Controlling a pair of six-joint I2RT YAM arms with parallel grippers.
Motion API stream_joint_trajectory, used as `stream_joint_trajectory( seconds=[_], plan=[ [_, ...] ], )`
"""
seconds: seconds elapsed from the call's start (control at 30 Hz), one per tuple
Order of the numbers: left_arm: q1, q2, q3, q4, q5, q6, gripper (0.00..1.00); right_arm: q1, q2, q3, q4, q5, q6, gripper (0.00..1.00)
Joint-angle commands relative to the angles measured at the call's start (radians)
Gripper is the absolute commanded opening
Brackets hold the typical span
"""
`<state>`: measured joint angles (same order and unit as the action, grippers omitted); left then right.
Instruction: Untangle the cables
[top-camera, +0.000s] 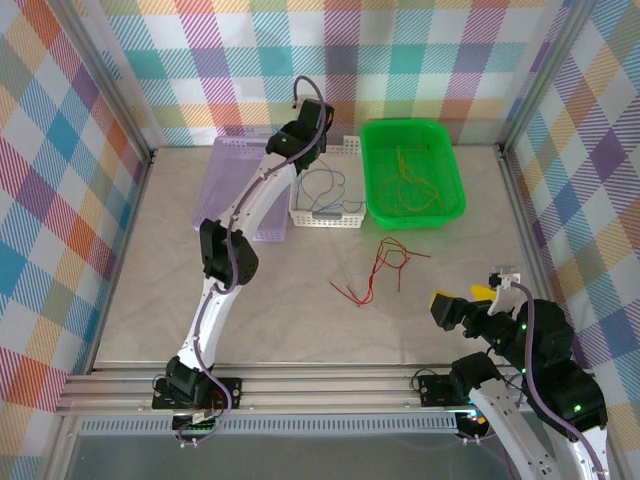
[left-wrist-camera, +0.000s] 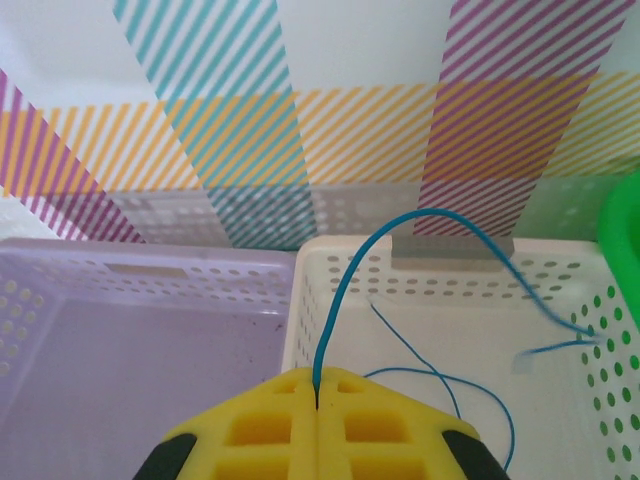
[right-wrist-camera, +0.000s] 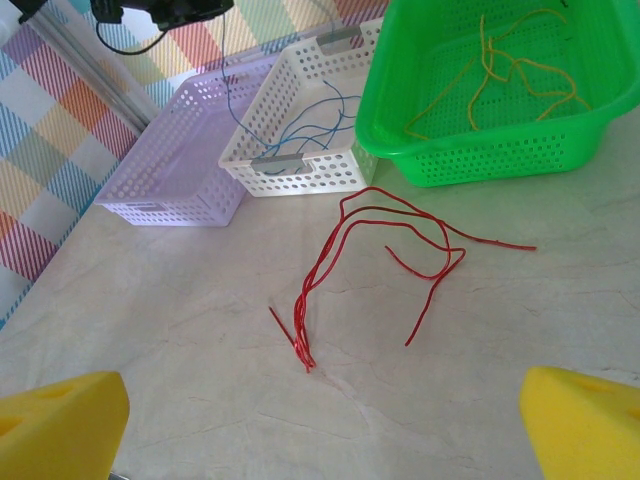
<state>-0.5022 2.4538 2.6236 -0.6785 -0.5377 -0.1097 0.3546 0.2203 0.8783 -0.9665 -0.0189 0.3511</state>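
Blue cable (left-wrist-camera: 345, 275) pinched over the white basket (left-wrist-camera: 450, 288)
Left gripper (left-wrist-camera: 316, 385) clenches it; right gripper (right-wrist-camera: 320, 420) gapes near red cables (right-wrist-camera: 303, 345) in front of the basket.

My left arm (top-camera: 232, 235) reaches far forward from its base (top-camera: 195, 385) at the near edge, bent at the elbow, with the wrist tipped down at the far end. In the left wrist view, the left gripper (left-wrist-camera: 317, 380) has its yellow pads (left-wrist-camera: 260, 430) pressed flat together, pinching a blue cable (left-wrist-camera: 340, 300) in the seam. My right arm (top-camera: 545, 375) sits folded low at the near right, and the right gripper (right-wrist-camera: 322, 400) points forward with its yellow pads spread wide apart.
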Motion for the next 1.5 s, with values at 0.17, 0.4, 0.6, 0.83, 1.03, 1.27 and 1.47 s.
stream_joint_trajectory(
  seconds=[0.17,0.4,0.6,0.83,1.03,1.27,1.47],
  plan=[
    [-0.031,-0.155,0.033,0.086,-0.087,0.154,0.0,0.005,0.003,-0.01,0.01,-0.01,0.006,1.0],
    [-0.051,-0.161,0.09,0.113,-0.1,0.231,0.0,0.004,0.005,-0.01,0.011,-0.01,0.006,1.0],
    [-0.064,-0.162,0.069,0.138,-0.098,0.279,0.0,0.004,0.003,-0.01,0.01,-0.007,0.005,1.0],
    [-0.078,-0.106,0.069,0.103,-0.078,0.252,0.0,0.004,0.004,-0.012,0.012,-0.007,0.005,1.0],
    [-0.094,-0.053,0.066,0.05,-0.081,0.23,0.0,0.004,0.005,-0.012,0.013,-0.009,0.005,1.0],
    [-0.098,-0.013,-0.058,0.021,-0.098,0.146,0.0,0.004,0.0,-0.013,0.013,-0.011,0.005,1.0],
    [-0.098,-0.008,-0.191,0.037,-0.106,0.071,0.0,0.004,-0.001,-0.015,0.017,-0.014,0.002,1.0]
  ],
)
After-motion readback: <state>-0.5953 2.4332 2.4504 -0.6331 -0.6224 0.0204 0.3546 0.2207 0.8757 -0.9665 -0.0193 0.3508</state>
